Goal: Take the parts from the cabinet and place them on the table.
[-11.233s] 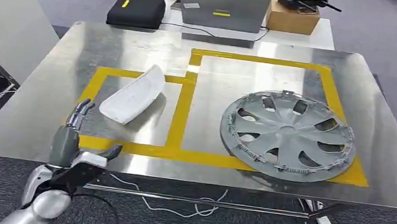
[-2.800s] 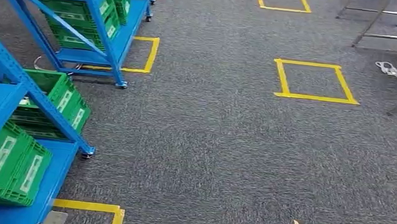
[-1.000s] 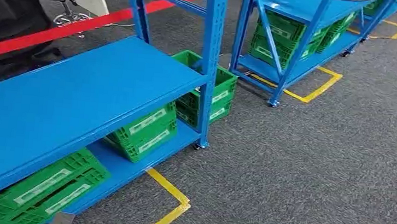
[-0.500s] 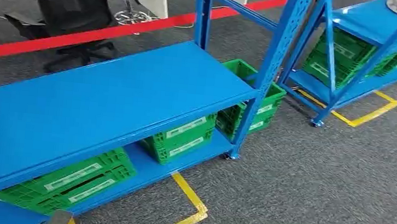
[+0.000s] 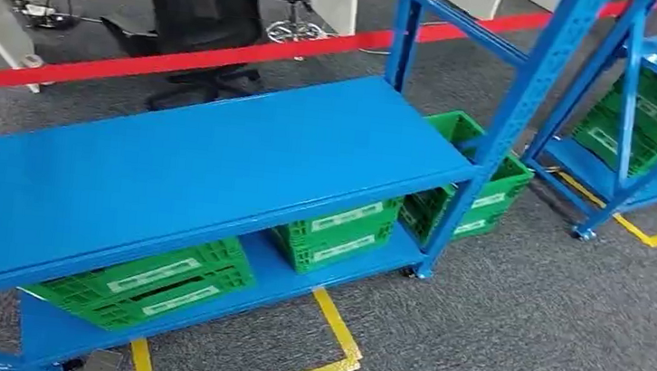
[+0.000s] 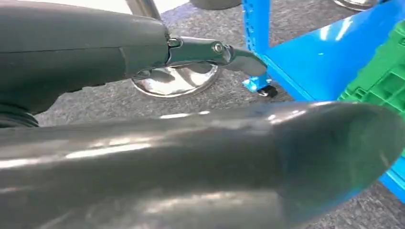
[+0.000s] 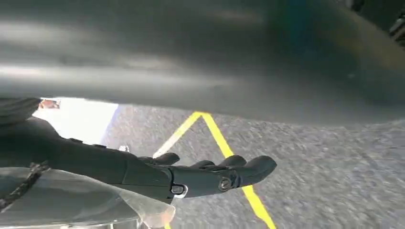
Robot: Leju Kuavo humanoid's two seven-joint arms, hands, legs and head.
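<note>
The blue cabinet has a bare upper shelf; green crates sit below, their contents hidden. Left hand and right hand extend straight, holding nothing.

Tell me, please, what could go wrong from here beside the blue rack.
1. The left hand hangs low, seemingly near the blue rack's caster; it might snag the frame.
2. A green crate sticks out at the corner post; a step closer could kick it.
</note>
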